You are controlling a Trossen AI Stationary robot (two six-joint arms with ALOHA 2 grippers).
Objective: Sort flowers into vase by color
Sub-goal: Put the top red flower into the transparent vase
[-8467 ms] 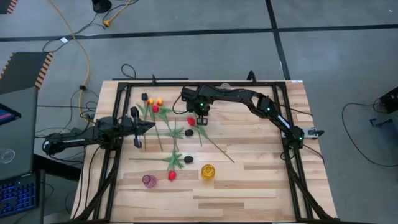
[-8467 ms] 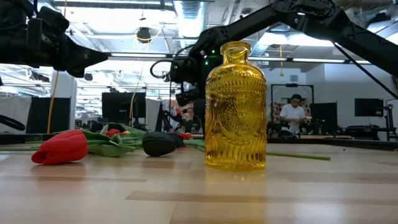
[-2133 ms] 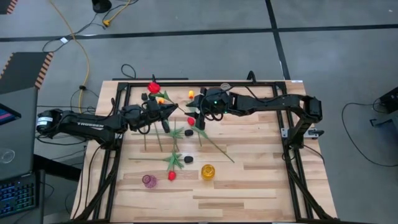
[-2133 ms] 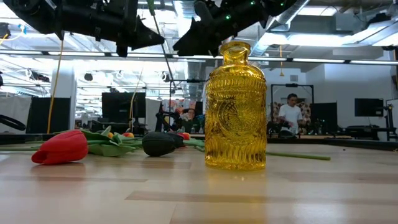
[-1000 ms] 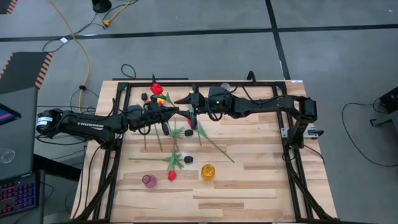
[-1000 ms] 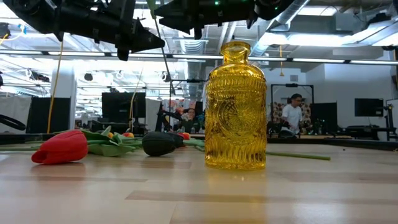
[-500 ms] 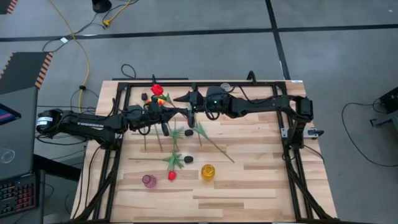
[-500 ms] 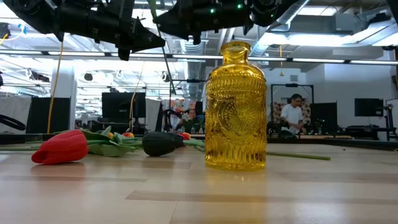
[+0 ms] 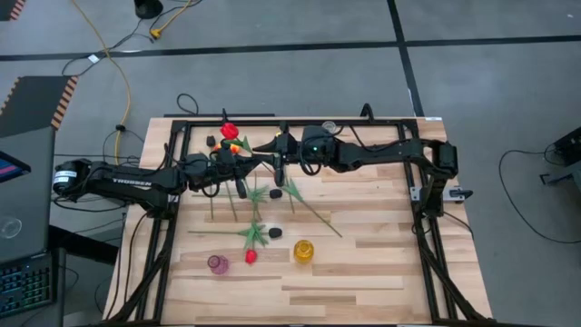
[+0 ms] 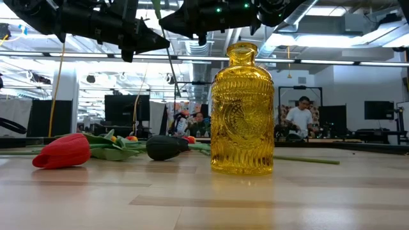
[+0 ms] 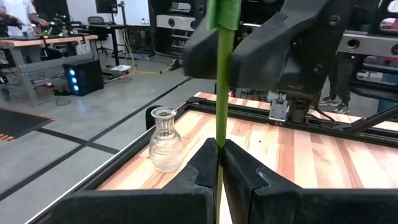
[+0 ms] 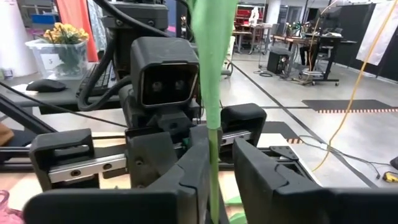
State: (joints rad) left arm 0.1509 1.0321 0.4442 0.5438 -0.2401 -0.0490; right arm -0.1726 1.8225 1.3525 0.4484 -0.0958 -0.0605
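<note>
Left claw was pressed together on a tulip's green stem, red tulip held up at upper centre-left of the high view, above the desk. Right claw faced it, its fingers around the same stem with a gap showing on one side; can't tell if it pinched yet. Stem looked thin, light and bendy, leaf floppy. Best hold was low on the bare stem, not the head. Yellow vase stood lower centre, well apart.
</note>
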